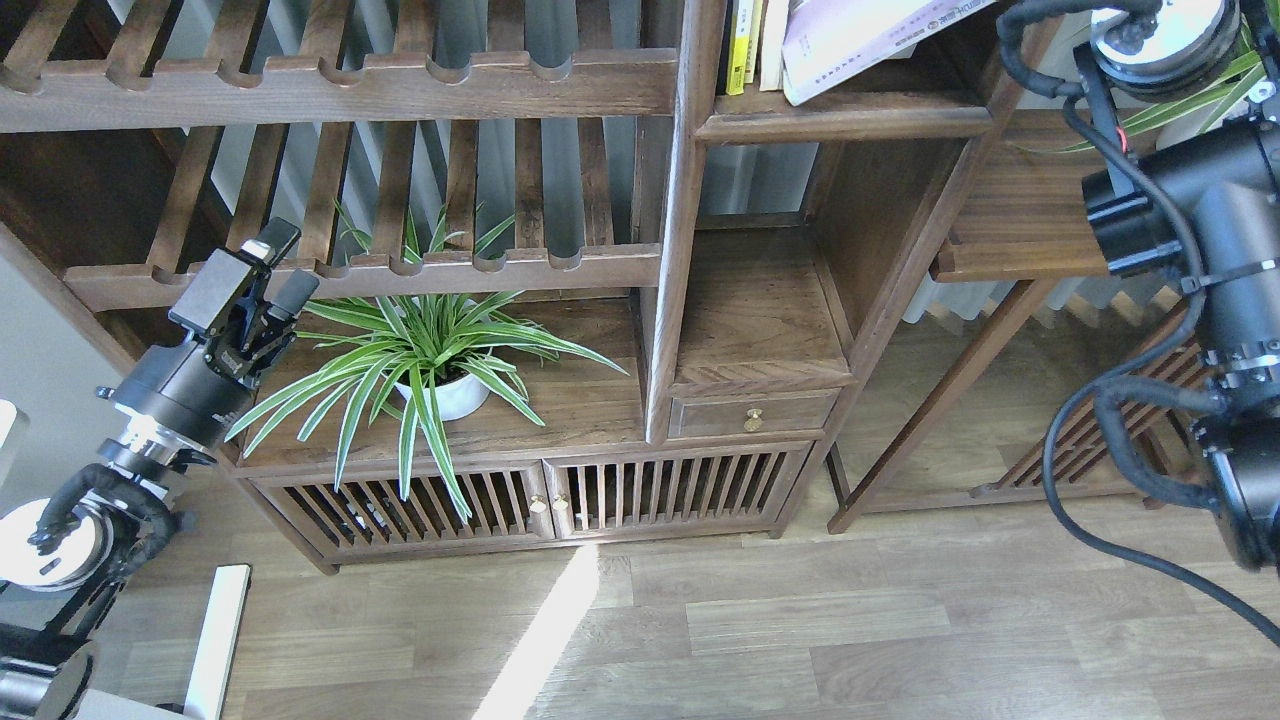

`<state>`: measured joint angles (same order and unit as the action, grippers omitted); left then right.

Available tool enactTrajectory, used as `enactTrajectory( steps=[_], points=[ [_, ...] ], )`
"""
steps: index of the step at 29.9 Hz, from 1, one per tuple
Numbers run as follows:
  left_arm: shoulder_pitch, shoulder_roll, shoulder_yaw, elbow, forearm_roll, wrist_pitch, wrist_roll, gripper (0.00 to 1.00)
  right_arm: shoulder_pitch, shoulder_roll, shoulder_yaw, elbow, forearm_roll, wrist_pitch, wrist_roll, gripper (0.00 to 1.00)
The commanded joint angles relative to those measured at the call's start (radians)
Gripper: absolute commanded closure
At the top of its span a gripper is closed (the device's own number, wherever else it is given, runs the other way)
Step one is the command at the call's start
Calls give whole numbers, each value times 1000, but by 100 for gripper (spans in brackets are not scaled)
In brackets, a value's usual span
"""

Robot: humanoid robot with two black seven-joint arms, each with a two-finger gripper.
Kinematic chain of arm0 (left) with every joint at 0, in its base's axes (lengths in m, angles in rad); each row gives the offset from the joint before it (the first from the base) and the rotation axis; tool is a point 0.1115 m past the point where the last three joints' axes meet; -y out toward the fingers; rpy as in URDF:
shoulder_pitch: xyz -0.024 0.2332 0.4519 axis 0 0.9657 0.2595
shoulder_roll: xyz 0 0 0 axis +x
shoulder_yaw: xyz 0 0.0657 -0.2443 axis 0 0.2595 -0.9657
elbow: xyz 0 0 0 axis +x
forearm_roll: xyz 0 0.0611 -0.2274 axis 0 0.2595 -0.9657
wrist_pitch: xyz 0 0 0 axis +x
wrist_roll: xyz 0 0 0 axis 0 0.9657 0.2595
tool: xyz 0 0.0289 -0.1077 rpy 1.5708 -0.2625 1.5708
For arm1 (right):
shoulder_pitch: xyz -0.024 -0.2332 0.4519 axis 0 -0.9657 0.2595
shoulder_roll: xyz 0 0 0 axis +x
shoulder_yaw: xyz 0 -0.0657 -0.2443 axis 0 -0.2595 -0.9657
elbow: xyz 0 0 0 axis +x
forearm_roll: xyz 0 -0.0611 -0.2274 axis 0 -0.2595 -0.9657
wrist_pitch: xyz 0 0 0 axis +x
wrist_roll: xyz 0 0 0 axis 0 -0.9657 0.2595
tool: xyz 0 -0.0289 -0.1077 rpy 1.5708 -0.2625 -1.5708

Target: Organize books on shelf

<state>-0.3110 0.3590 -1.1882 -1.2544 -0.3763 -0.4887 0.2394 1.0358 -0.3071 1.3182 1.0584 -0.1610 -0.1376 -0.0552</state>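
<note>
Narrow dark-brown wooden shelf board (850, 118), top of bookcase. On it: thin yellow upright spines (741, 45) at left, cream ones beside; pale lilac-white paperback book (860, 40) leaning across them, lower corner resting on the board. Rest cut off by frame.

You can make out small dark print along the edge of the pale lilac-white book (860, 40) leaning on the top shelf (845, 118), but none is legible.

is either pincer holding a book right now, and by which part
The left pincer is open with nothing between its fingers. The right arm's pincer is out of view, so its hold cannot be told. The pale book leans on the shelf.
</note>
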Motion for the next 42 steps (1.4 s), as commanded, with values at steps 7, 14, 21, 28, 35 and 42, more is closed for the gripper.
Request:
enactTrajectory(
  steps=[7,14,21,28,35,42],
  points=[
    [-57,-18,7,0,5,0,1,2,-138,2,35,124,-2,149,0,1],
    [-83,-22,4,-2,5,0,-5,3,-284,2,36,141,-2,531,-5,1],
    [-183,-23,9,-3,7,0,-3,3,-371,20,29,150,-3,626,-14,1],
    [-319,-80,32,-36,54,0,-3,5,-493,134,-5,199,-25,626,-29,1],
    [-392,-212,42,-51,137,0,5,4,-557,235,-4,210,-54,626,-34,2],
    [-393,-250,73,-43,159,0,8,4,-580,232,32,210,-52,626,-34,2]
  ],
)
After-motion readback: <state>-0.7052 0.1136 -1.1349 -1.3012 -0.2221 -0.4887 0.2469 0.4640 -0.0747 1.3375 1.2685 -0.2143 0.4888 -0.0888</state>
